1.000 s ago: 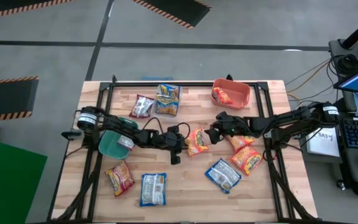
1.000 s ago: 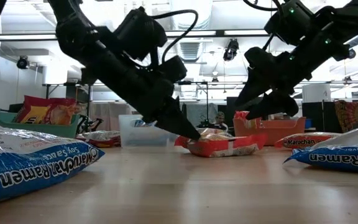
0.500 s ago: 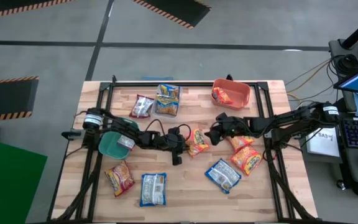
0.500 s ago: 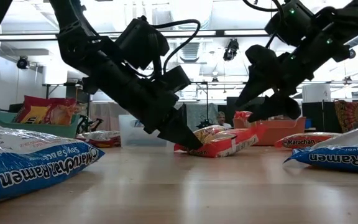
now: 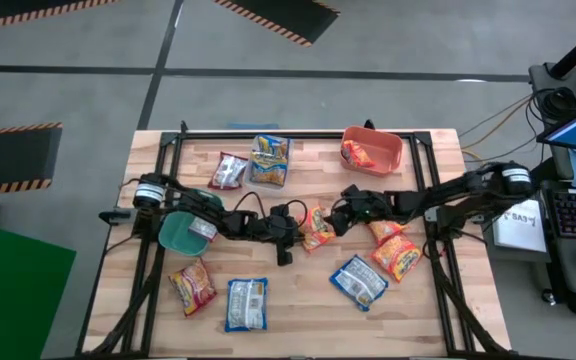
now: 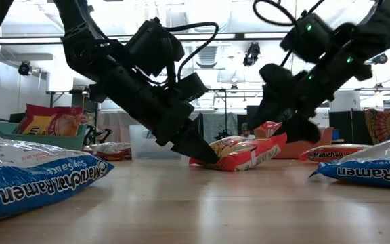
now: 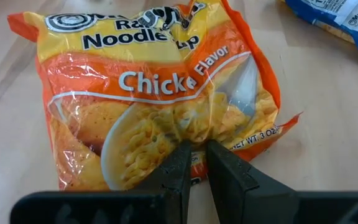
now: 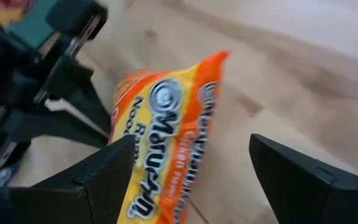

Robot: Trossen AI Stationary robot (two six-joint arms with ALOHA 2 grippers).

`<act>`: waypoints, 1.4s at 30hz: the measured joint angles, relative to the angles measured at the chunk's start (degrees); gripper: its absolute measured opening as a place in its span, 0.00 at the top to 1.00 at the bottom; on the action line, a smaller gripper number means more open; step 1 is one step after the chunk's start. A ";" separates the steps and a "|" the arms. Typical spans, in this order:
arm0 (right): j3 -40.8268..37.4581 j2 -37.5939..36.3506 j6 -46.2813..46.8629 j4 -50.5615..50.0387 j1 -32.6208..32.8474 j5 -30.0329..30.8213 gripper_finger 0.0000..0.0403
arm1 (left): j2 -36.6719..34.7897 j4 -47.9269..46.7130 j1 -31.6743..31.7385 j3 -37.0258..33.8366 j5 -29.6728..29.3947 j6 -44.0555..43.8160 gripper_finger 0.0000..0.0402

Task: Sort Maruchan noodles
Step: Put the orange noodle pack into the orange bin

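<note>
While the left gripper (image 7: 193, 163) is pinching the orange chicken-flavor packet's (image 7: 160, 93) edge, the right gripper (image 8: 191, 174) is gaping wide, empty, beside it.

Ten noodle packets (image 5: 398, 256) are counted from above: five orange, three blue, two red-and-white. Three bins are counted: one orange bin (image 5: 386, 146), one clear bin (image 5: 268, 180), one teal bin (image 5: 174, 236).

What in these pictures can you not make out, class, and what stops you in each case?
- Orange bin contents: high view shows one orange packet; any beneath it are hidden.
- Green bin: the left arm covers part of it in the high view.
- Chicken packet: the left gripper hides the pinched edge in the left wrist view.
- Right gripper: right wrist view is blurred; small print unreadable.
</note>
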 joint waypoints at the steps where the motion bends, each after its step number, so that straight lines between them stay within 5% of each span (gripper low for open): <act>1: 0.12 1.75 -0.65 2.03 0.00 -0.68 0.25 | 0.00 -0.01 0.00 0.00 0.00 0.00 0.91; 8: 2.62 12.29 -3.30 13.68 -0.32 -8.48 0.24 | 0.02 0.07 0.00 -0.04 -0.04 0.03 0.91; 15: 7.67 18.35 -7.05 14.31 -0.35 -12.34 0.25 | 0.04 0.52 0.00 -0.11 0.02 0.04 0.91; 25: 8.87 18.16 -8.86 13.46 -0.39 -12.93 0.38 | 0.09 0.82 -0.02 -0.11 0.09 0.06 0.91; 42: 8.87 17.40 -8.05 12.89 -0.39 -12.62 0.40 | -0.20 0.77 0.00 -0.11 0.09 0.06 0.91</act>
